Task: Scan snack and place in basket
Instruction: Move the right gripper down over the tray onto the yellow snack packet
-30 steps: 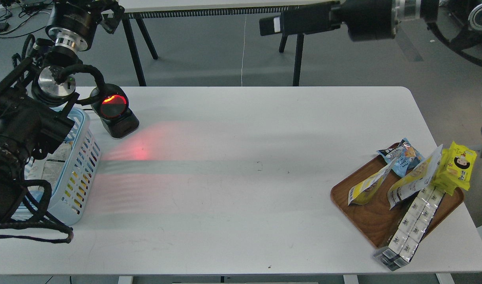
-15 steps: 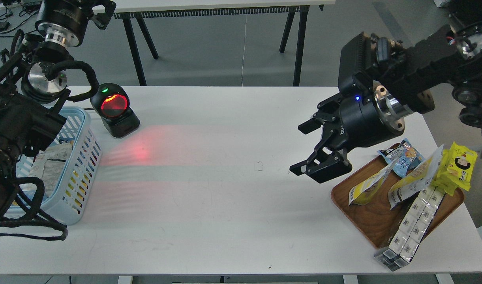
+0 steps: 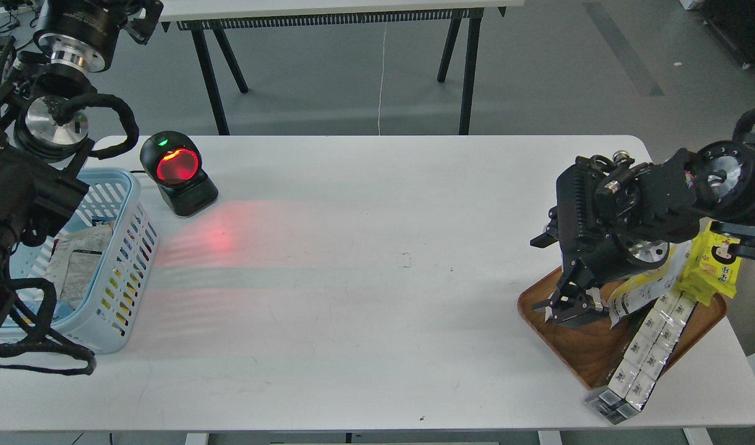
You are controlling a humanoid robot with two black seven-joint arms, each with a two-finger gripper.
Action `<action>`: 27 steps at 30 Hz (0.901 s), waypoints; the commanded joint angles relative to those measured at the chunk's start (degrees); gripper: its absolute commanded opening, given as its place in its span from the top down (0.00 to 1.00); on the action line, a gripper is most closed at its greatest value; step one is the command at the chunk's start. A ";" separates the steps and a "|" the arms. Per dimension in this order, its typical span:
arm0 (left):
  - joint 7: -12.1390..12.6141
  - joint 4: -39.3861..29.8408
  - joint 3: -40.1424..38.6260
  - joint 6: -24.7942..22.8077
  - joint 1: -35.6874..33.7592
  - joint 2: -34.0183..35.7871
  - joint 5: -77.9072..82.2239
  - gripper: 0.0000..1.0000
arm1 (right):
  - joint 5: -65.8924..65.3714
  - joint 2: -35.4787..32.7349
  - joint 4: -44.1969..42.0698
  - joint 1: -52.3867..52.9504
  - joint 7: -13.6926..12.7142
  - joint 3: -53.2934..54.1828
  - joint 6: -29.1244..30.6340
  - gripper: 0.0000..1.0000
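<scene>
A yellow and grey-white snack pouch [image 3: 644, 289] leans on the brown wooden tray [image 3: 584, 352] at the right. My right gripper [image 3: 569, 307] is down on the tray's left part, just left of that pouch, and covers the spot where a second such pouch stood. Its dark fingers look spread, with nothing visibly clamped. The light blue basket [image 3: 127, 185] stands at the far left with several packets inside. My left arm rises above the basket; its gripper [image 3: 139, 13] is at the top edge, mostly cut off.
A black barcode scanner [image 3: 176, 173] with a glowing red window stands right of the basket and casts red light on the white table. On the tray are a yellow cartoon-face packet [image 3: 720, 267] and a row of white boxes [image 3: 646, 349] overhanging the front edge.
My right arm swung down from high above the table to the tray and now covers the left pouch and the blue snack bag. My left arm drew back slightly to the left.
</scene>
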 commanded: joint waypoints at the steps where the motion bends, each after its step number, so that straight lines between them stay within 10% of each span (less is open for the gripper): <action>1: 0.00 0.00 -0.10 0.00 -0.10 -0.11 0.00 0.00 | -0.29 -0.10 0.00 -0.17 -0.01 -1.43 0.01 0.06; 27: -0.09 -0.26 -0.89 0.00 -2.91 -0.46 -0.44 0.00 | -0.29 -3.88 -7.30 -2.46 -0.01 -2.93 -0.04 0.06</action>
